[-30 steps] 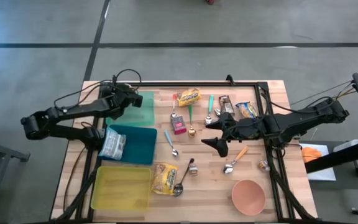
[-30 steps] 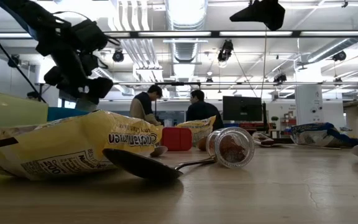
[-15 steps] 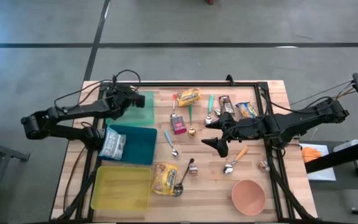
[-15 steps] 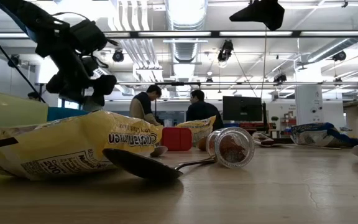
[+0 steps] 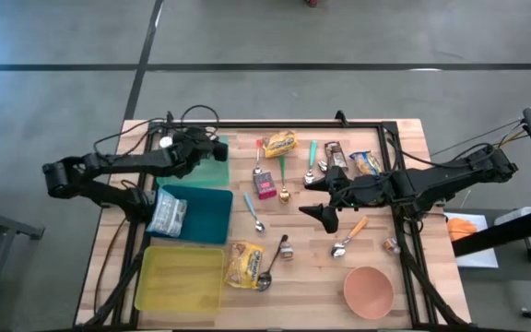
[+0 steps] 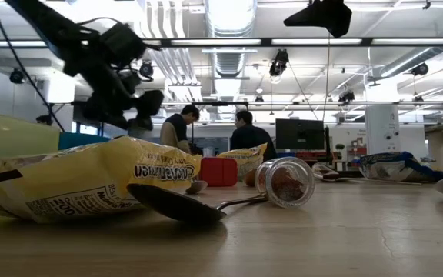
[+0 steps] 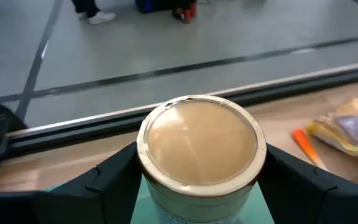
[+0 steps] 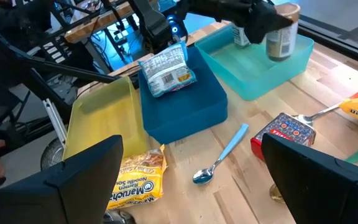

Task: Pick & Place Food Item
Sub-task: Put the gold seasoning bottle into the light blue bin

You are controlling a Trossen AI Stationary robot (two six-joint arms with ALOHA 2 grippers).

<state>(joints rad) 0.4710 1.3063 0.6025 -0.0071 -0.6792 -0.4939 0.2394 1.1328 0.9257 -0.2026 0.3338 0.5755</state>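
Note:
A can with a tan lid [image 7: 199, 134] sits between the fingers of my left gripper [image 7: 199, 158], which is shut on it. In the right wrist view the can [image 8: 283, 34] hangs over the pale green tray [image 8: 253, 74] at the table's far left. My left gripper [image 5: 212, 149] shows there in the high view too. My right gripper [image 5: 321, 200] hovers open over the middle of the table, with nothing between its fingers [image 8: 73, 180]. A yellow noodle packet [image 5: 243, 263] lies flat near the front. My left gripper pinches the can's side wall just below the lid rim [image 7: 143, 171], one finger on each opposite side. The fingers come from the table's left, slanting down. The can stands roughly upright in the hold, above the pale green tray.
A blue tray [image 5: 208, 217] holds a white packet [image 5: 167, 214]; a yellow tray [image 5: 181, 277] lies in front of it. Spoons, a red box [image 5: 265, 188], snack packets [image 5: 280, 143] and a small jar [image 5: 286, 251] are scattered mid-table. A pink bowl [image 5: 369, 290] stands front right.
My left gripper has carried the can toward the table's right, over the pale green tray, turning somewhat as it went. Its hold on the can is the same.

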